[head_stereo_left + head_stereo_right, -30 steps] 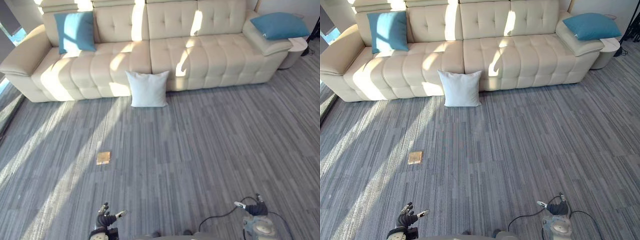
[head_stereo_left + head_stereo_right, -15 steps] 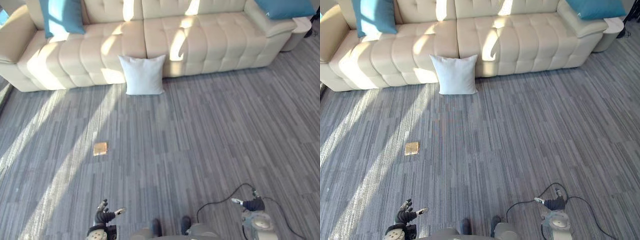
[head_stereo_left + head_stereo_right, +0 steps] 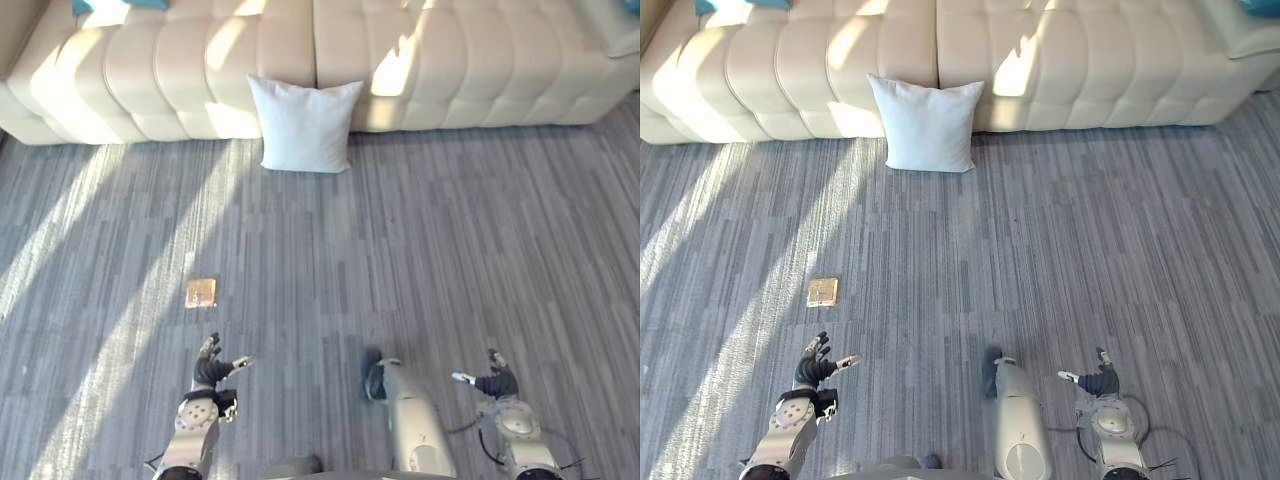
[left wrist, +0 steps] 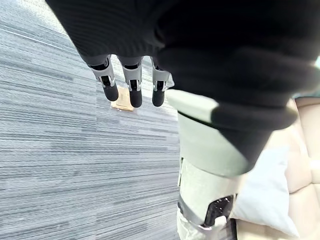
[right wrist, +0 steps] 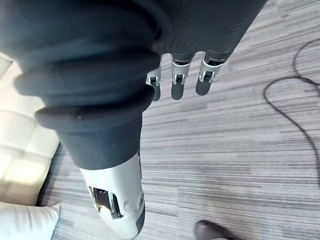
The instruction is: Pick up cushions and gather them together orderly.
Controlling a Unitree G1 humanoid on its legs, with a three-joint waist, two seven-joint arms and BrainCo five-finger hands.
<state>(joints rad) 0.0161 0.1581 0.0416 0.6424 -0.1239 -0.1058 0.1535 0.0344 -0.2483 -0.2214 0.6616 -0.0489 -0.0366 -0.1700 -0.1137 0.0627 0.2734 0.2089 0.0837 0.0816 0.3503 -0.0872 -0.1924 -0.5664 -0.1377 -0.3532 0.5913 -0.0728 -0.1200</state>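
Cushion (image 3: 304, 125) on floor (image 3: 450, 250) against sofa (image 3: 480, 60) front; flat square (image 3: 201, 292), maybe card, nearer, left.

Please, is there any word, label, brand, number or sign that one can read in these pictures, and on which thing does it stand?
No text can be read.
The white cushion, the cream sofa and the grey floor show no print.
The small tan square lying on the floor is too small to tell whether it bears any marks.
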